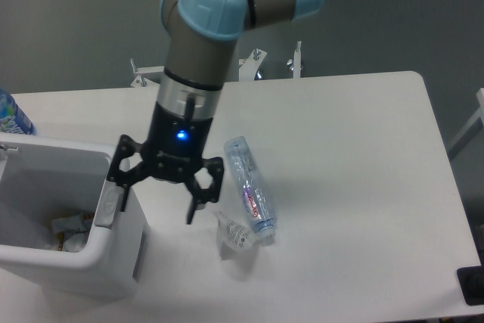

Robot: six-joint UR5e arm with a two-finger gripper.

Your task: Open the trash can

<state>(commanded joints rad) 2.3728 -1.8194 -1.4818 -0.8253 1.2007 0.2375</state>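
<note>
Right, white table (355,187) over grey floor; my gripper (157,203) hangs fingers spread wide, holding nothing, one finger (119,194) by the trash can (72,262) rim, which stands lid-open at the table's left.

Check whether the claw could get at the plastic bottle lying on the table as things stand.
Probably yes: the claw is open and empty, and the plastic bottle lies uncovered beside it, with only a crumpled wrapper near its cap end.

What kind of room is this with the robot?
Probably a robot lab or testing room: a grey-and-blue robot arm works over a plain white table holding an open boxy white plastic trash can and a clear plastic bottle.
</note>
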